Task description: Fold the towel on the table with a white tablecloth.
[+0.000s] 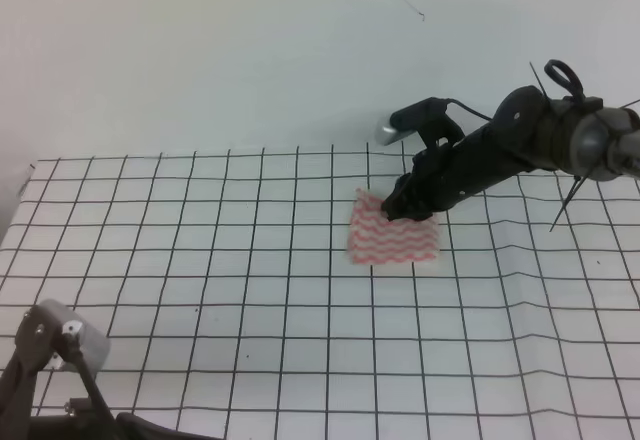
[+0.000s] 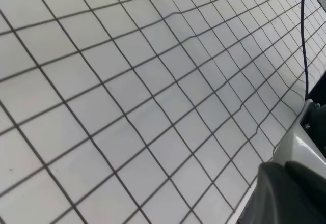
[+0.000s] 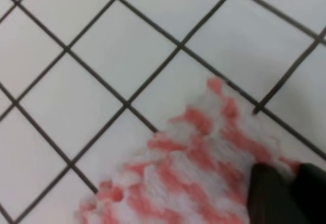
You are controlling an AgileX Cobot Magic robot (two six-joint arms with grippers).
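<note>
The towel [image 1: 394, 238], white with pink-red wavy stripes, lies as a small rectangle on the white tablecloth [image 1: 200, 260] that covers the table, right of centre. My right gripper [image 1: 405, 210] is down on the towel's far edge, its dark fingertips [image 3: 270, 196] close together and pinching the cloth. In the right wrist view the towel [image 3: 193, 168] has a rumpled corner just ahead of the fingers. My left arm [image 1: 60, 345] rests at the near left corner, far from the towel. Its fingers do not show clearly in any view.
The gridded tablecloth [image 2: 127, 96] has slight wrinkles on its right side. A pale wall rises behind the table. A grey and dark body [image 2: 293, 183] sits at the lower right of the left wrist view, with a thin dark cable [image 2: 304, 35] above it.
</note>
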